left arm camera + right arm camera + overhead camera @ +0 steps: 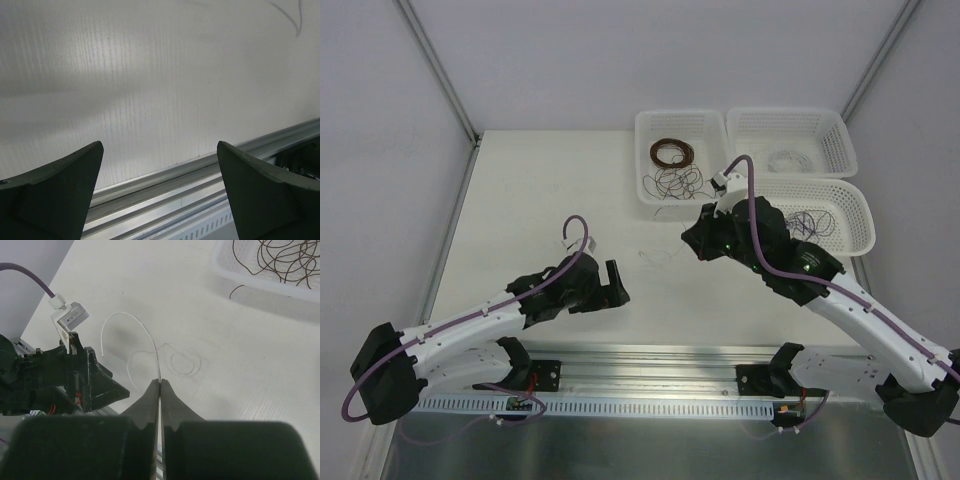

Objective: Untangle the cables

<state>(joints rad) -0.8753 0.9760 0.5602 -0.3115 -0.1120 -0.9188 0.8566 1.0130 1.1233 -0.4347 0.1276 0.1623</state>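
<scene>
Inspection of all three views: I find no text, label, brand, number or sign that can be read. The fingers of my left hand (pixel 159 145) and my right hand (pixel 160 382) show plain dark surfaces. The small grey module (pixel 73 316) on my left wrist shows a small printed label, too small to read.
</scene>
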